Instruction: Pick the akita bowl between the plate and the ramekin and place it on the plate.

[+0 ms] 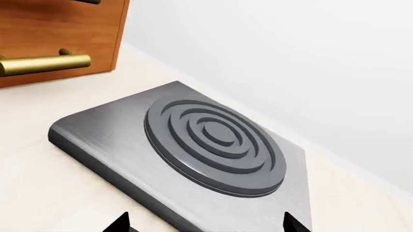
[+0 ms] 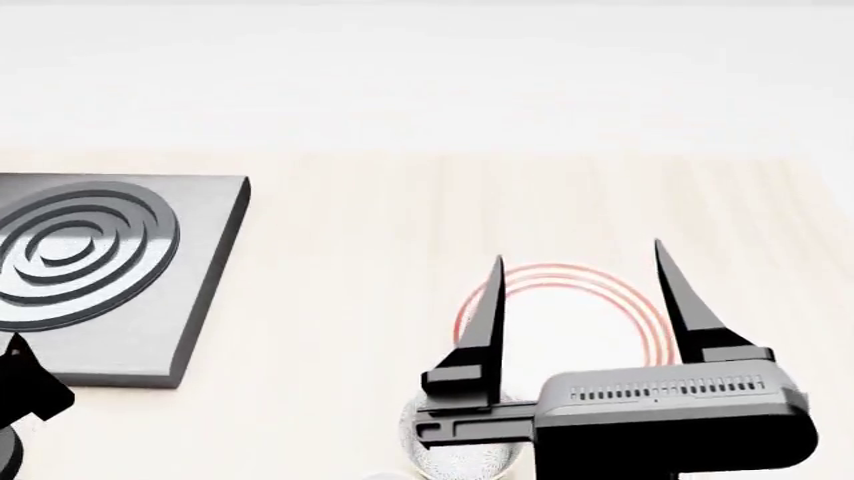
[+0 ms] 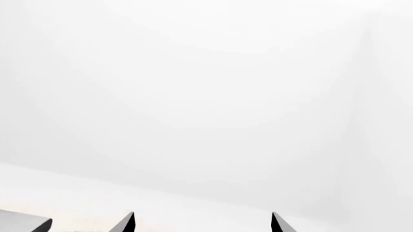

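The plate, white with thin red rings, lies on the pale counter in the head view. My right gripper hovers above it, its two dark fingers spread wide apart and empty, so it is open. Just nearer than the plate, the speckled akita bowl peeks out from under the right gripper's body. The ramekin's white rim just shows at the head view's bottom edge, left of the bowl. The right wrist view shows only that gripper open against a white wall. My left gripper is open above the near edge of a burner slab. Only a black part of it shows at the head view's lower left.
A grey metal burner slab with raised concentric rings sits on the left of the counter. A wooden cabinet with a brass handle stands beyond it. A white wall runs along the counter's back.
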